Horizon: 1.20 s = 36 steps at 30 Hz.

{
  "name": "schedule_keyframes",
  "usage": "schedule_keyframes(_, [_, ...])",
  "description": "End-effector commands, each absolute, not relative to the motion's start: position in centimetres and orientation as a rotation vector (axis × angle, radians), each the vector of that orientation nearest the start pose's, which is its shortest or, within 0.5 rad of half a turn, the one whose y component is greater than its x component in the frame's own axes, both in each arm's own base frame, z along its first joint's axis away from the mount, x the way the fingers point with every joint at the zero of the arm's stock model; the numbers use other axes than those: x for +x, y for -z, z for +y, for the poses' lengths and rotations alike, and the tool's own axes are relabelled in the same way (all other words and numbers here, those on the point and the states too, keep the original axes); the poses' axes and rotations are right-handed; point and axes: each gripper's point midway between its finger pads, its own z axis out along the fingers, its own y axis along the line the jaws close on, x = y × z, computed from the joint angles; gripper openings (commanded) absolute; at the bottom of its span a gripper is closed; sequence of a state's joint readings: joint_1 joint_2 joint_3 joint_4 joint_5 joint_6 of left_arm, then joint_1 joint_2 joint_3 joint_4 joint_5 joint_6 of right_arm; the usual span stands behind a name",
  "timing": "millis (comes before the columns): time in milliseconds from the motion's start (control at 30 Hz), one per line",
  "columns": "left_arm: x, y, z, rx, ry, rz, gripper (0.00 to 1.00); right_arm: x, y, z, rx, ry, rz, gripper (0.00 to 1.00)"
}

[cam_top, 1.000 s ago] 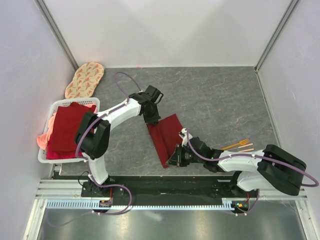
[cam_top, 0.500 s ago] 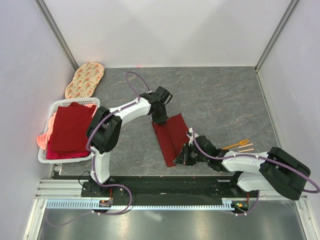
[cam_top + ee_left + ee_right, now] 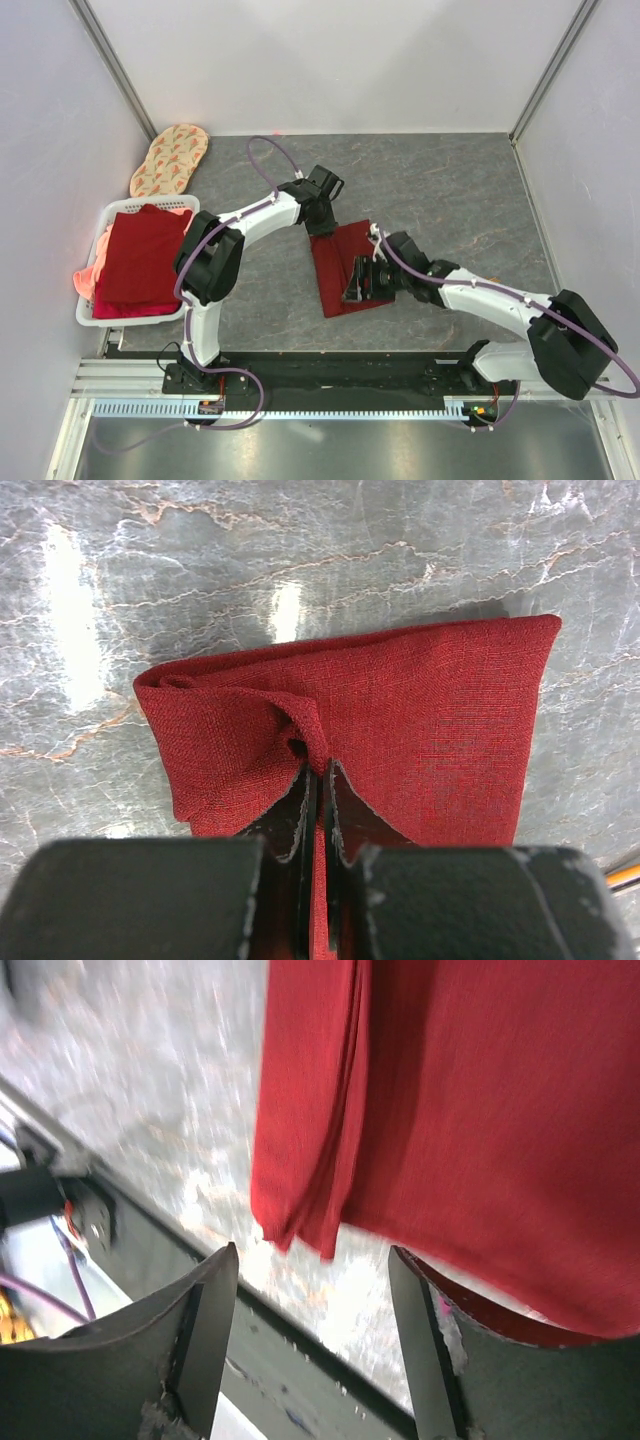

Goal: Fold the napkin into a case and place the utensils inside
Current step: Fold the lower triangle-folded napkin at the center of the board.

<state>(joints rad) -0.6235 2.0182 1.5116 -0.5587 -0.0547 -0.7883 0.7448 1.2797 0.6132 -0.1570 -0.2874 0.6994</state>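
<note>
Lying near the middle of the grey marbled table (image 3: 450, 190), the napkin (image 3: 335, 272) is a dark red folded patch, flat in layers and turned slightly askew to the table's edges. You have an arm at each end of it.

At its far edge your left gripper (image 3: 322, 230) is clamped tight on the cloth. In the left wrist view the gripper (image 3: 318, 775) has its jaws pressed together with a pinched ridge of napkin (image 3: 430, 710) between them. The fabric puckers up into that ridge, and the corner to the left of it is rolled over on itself.

Over the near right part of the napkin your right gripper (image 3: 358, 282) stands with its jaws spread wide and nothing between them. From the right wrist camera the gripper (image 3: 312, 1252) shows both fingers well apart, and the napkin (image 3: 480, 1110) lies beyond their tips. Several stacked cloth edges run together down to one corner there. That view is blurred, so you cannot tell whether the fingers touch the cloth.

Further out, at the table's left edge, a white basket (image 3: 110, 215) holds folded cloths (image 3: 135, 255), dark red on top with salmon pink spilling over the rim. Beyond the basket, in the far left corner, lies an oval beige mat (image 3: 168, 160) with a red-orange pattern.
</note>
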Motion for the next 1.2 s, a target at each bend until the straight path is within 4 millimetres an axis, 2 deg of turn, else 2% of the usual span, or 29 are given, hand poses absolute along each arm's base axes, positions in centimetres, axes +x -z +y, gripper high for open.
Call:
schedule_keyframes(0, [38.8, -6.2, -29.7, -0.212, 0.408, 2.615, 0.02, 21.0, -9.2, 26.1, -0.272, -0.912, 2.542, 0.7])
schedule_keyframes(33, [38.8, -6.3, -29.8, -0.208, 0.413, 2.612, 0.02, 22.1, -8.7, 25.6, -0.237, -0.885, 2.555, 0.7])
schedule_keyframes(67, [38.8, -6.4, -29.8, -0.206, 0.416, 2.613, 0.02, 23.5, -9.4, 25.7, -0.222, -0.881, 2.536, 0.68])
schedule_keyframes(133, [38.9, -6.8, -29.9, -0.197, 0.425, 2.605, 0.02, 25.6, -8.6, 25.2, -0.169, -0.86, 2.552, 0.58])
schedule_keyframes(167, [38.9, -6.8, -29.8, -0.198, 0.421, 2.606, 0.02, 26.9, -9.3, 25.6, -0.161, -0.87, 2.525, 0.54])
schedule_keyframes(200, [38.9, -6.8, -29.8, -0.194, 0.419, 2.605, 0.02, 27.9, -9.6, 26.0, -0.163, -0.885, 2.498, 0.44])
schedule_keyframes(233, [38.9, -6.5, -29.7, -0.192, 0.416, 2.608, 0.02, 30.1, -9.6, 26.8, -0.165, -0.905, 2.476, 0.3])
schedule_keyframes(267, [38.9, -6.5, -29.7, -0.192, 0.416, 2.608, 0.02, 30.5, -8.3, 27.2, -0.17, -0.916, 2.509, 0.15])
schedule_keyframes(300, [38.9, -6.4, -29.7, -0.191, 0.416, 2.612, 0.02, 31.7, -8.9, 27.8, -0.188, -0.924, 2.484, 0.09])
schedule_keyframes(333, [38.8, -6.4, -29.8, -0.189, 0.422, 2.614, 0.02, 32.3, -8.6, 28.1, -0.192, -0.922, 2.48, 0.0])
schedule_keyframes(367, [38.8, -6.4, -29.8, -0.188, 0.426, 2.616, 0.02, 32.7, -7.6, 28.4, -0.202, -0.921, 2.499, 0.0])
schedule_keyframes(533, [38.8, -6.6, -30.0, -0.187, 0.441, 2.609, 0.02, 34.7, -7.6, 29.8, -0.212, -0.966, 2.463, 0.0])
schedule_keyframes(567, [38.9, -6.6, -30.1, -0.189, 0.444, 2.609, 0.02, 34.8, -6.5, 29.8, -0.202, -0.949, 2.489, 0.0])
schedule_keyframes(633, [38.8, -6.7, -30.3, -0.187, 0.459, 2.611, 0.02, 35.1, -6.1, 30.1, -0.209, -0.972, 2.495, 0.0])
schedule_keyframes(833, [39.0, -7.4, -31.0, -0.193, 0.506, 2.603, 0.02, 34.6, -2.8, 30.0, -0.182, -0.97, 2.555, 0.0])
schedule_keyframes(933, [39.2, -7.8, -31.5, -0.199, 0.542, 2.596, 0.02, 34.4, -1.7, 29.9, -0.175, -0.96, 2.574, 0.0])
schedule_keyframes(1033, [39.3, -7.9, -31.7, -0.216, 0.554, 2.588, 0.02, 34.3, -1.2, 29.8, -0.16, -0.962, 2.591, 0.0])
schedule_keyframes(1167, [39.1, -7.8, -32.4, -0.234, 0.599, 2.597, 0.02, 34.5, -1.9, 30.7, -0.147, -1.029, 2.562, 0.0])
